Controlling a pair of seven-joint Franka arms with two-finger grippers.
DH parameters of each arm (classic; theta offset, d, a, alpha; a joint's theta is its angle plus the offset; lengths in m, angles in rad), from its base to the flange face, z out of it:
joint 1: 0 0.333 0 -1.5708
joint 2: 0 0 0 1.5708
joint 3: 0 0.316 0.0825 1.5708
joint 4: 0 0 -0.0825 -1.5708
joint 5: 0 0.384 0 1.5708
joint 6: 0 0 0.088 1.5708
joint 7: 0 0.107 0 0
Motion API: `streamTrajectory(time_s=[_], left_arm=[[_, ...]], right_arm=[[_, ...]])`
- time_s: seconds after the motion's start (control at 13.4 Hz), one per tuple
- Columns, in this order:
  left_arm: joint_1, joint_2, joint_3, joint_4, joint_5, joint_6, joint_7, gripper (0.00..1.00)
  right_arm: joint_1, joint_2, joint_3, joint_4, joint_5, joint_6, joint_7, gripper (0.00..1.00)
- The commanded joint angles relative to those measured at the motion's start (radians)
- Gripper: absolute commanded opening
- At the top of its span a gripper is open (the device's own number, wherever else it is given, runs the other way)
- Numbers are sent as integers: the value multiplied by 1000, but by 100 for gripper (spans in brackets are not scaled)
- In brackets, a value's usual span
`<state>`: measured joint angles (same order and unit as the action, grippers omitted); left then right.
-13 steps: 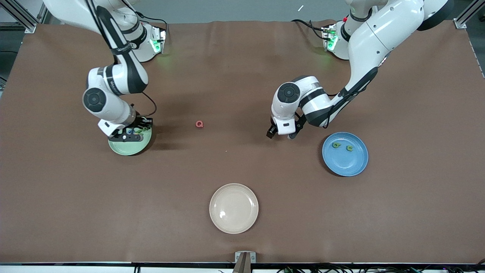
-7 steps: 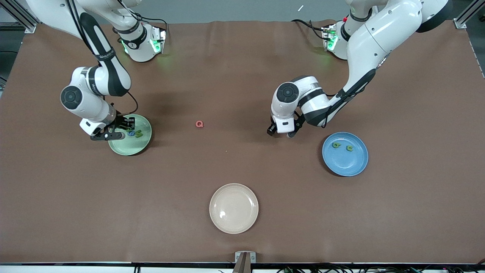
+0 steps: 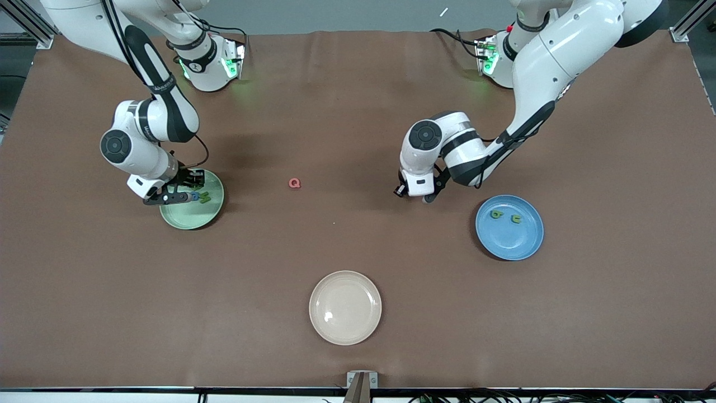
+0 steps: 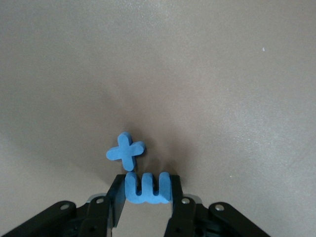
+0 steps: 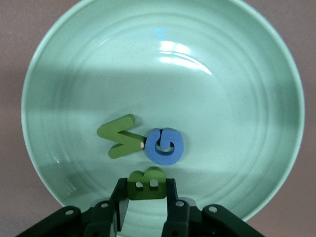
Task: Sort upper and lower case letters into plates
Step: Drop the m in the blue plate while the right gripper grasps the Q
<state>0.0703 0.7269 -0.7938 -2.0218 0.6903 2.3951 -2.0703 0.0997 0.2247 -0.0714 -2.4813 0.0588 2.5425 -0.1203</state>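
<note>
My right gripper (image 3: 187,196) is over the pale mint green plate (image 3: 196,215), at the right arm's end of the table. In the right wrist view the gripper (image 5: 146,190) is shut on a green letter B (image 5: 146,182) above the plate (image 5: 222,74), where a green angular letter (image 5: 120,136) and a blue G (image 5: 164,146) lie. My left gripper (image 3: 415,196) is low over the cloth beside the blue plate (image 3: 517,240), which holds two green letters (image 3: 496,214). The left gripper (image 4: 147,183) is shut on a blue three-pronged letter (image 4: 147,193); a blue x (image 4: 126,151) lies next to it.
A red Q (image 3: 294,183) lies on the brown cloth between the two grippers. A cream-white plate (image 3: 345,307) sits empty, nearer to the front camera, in the middle of the table.
The right arm's wrist swung out toward its end of the table, then came partly back over the mint plate. The left arm has barely moved.
</note>
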Motion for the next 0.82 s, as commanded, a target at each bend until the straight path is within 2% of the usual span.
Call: streamTrajectory(time_s=[0.0, 0.22, 0.37, 0.6, 0.75], left_arm=[[3, -1, 7, -8, 28, 7, -22, 25], [25, -56, -7, 5, 15, -4, 36, 24], [96, -72, -66, 23, 8, -16, 114, 24], [268, -66, -209, 66, -3, -144, 269, 22], [322, -63, -222, 103, -31, -229, 474, 22]], right_arm=[[-1, -7, 4, -15, -2, 15, -4, 100], [11, -16, 12, -8, -1, 1, 13, 100], [61, -31, 12, 13, 7, -14, 75, 100], [211, -41, 15, 82, 10, -94, 356, 100], [303, -36, 15, 99, 13, -76, 518, 100]])
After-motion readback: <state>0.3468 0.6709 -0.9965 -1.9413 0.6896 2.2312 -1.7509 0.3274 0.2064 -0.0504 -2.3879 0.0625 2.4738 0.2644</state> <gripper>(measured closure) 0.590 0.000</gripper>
